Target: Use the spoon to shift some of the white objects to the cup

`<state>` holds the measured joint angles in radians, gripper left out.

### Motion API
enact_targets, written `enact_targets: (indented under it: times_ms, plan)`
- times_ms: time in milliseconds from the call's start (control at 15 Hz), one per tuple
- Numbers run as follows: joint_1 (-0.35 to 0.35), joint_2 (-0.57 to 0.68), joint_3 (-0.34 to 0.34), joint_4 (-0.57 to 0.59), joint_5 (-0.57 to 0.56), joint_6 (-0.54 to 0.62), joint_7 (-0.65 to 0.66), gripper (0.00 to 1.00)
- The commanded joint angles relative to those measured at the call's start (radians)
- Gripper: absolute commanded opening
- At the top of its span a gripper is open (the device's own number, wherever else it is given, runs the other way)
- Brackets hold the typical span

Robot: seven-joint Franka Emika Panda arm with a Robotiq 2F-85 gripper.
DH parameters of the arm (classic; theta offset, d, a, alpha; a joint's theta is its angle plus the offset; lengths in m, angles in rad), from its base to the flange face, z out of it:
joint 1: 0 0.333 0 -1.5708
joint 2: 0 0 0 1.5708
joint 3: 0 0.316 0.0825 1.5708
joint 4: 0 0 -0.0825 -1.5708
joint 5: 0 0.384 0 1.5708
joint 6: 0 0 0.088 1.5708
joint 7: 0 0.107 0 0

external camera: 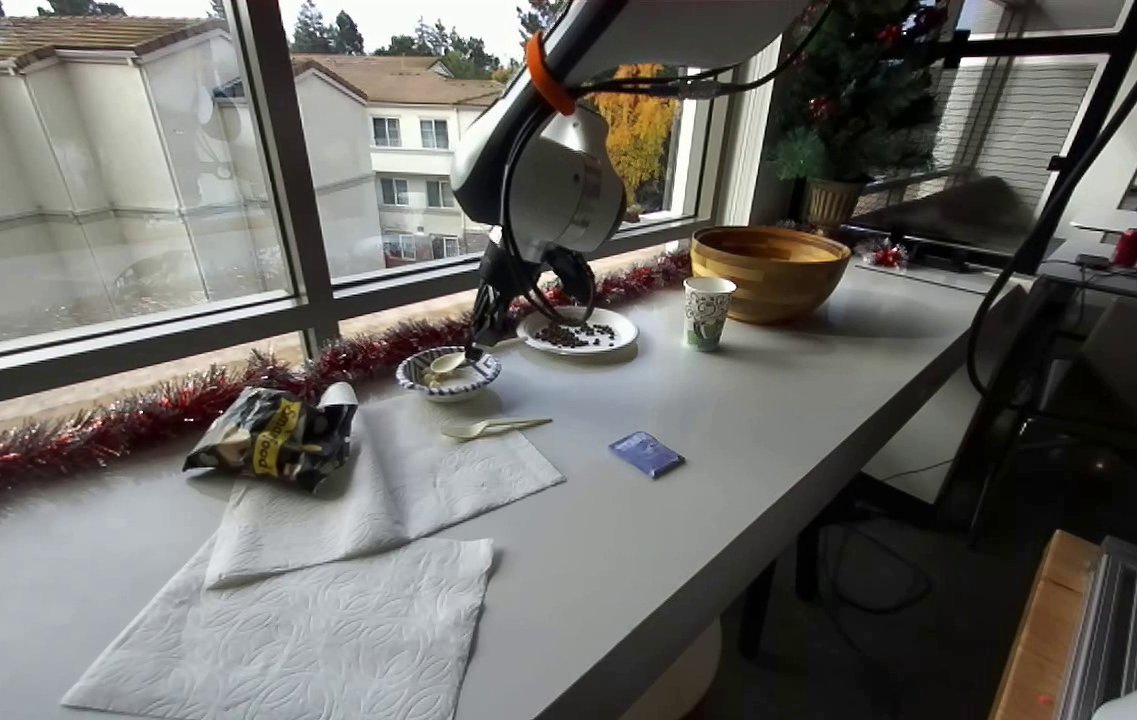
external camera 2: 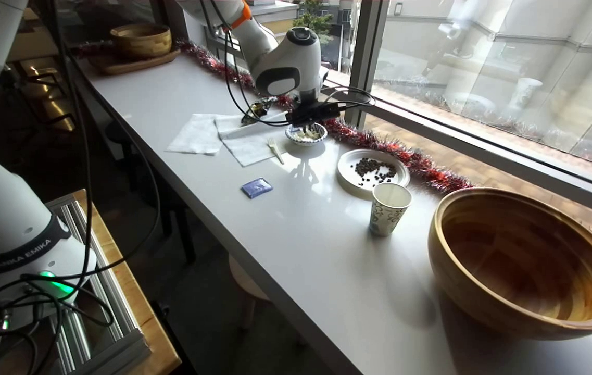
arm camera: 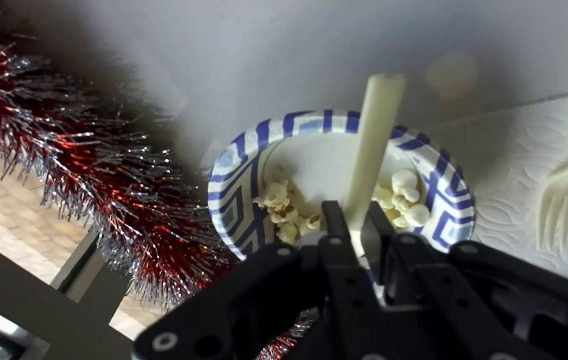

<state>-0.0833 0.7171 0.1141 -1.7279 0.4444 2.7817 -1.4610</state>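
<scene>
The white objects are popcorn pieces (arm camera: 403,200) in a shallow blue-and-white patterned dish (arm camera: 298,123). They lie in two clusters, one on each side of my gripper. The dish shows in both exterior views (external camera: 452,386) (external camera 2: 307,140). My gripper (arm camera: 357,212) is shut on the pale spoon (arm camera: 374,135), with its handle between the fingertips. The spoon's scoop end (external camera: 447,363) shows over the dish in an exterior view; the fingers hide it in the wrist view. The cup (external camera: 707,315), pale with a leafy print, stands upright in both exterior views (external camera 2: 389,211). Its inside shows no popcorn.
A white plate of dark beans (external camera 2: 349,177) stands between dish and cup. A large wooden bowl (external camera 2: 525,312) stands beyond the cup. A fork (external camera: 488,428), paper towels (external camera: 328,620), a snack bag (external camera: 273,438) and a blue packet (external camera: 647,454) lie around. Tinsel (arm camera: 89,165) lines the window.
</scene>
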Motion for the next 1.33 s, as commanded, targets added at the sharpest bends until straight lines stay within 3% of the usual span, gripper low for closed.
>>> enact_targets:
  times_ms: [0, 67, 133, 400, 600, 733, 933, 1200, 1267]
  plan:
    - [-0.060, 0.037, 0.059, 0.031, -0.094, 0.010, 0.064, 0.03]
    - [-0.068, 0.036, 0.067, 0.029, -0.109, 0.012, 0.073, 0.39]
    - [-0.078, 0.028, 0.080, 0.025, -0.114, 0.005, 0.086, 0.40]
    - [-0.126, -0.039, 0.168, -0.007, -0.079, -0.012, 0.124, 0.67]
    - [-0.162, -0.118, 0.251, -0.059, 0.003, 0.016, 0.235, 0.87]
    - [-0.146, -0.194, 0.233, -0.128, 0.018, 0.046, 0.356, 0.99]
    - [-0.123, -0.321, 0.171, -0.286, -0.015, 0.111, 0.527, 1.00]
    - [-0.051, -0.528, 0.013, -0.477, -0.186, -0.025, 0.777, 1.00]
    - [-0.023, -0.578, -0.041, -0.507, -0.273, -0.070, 0.844, 1.00]
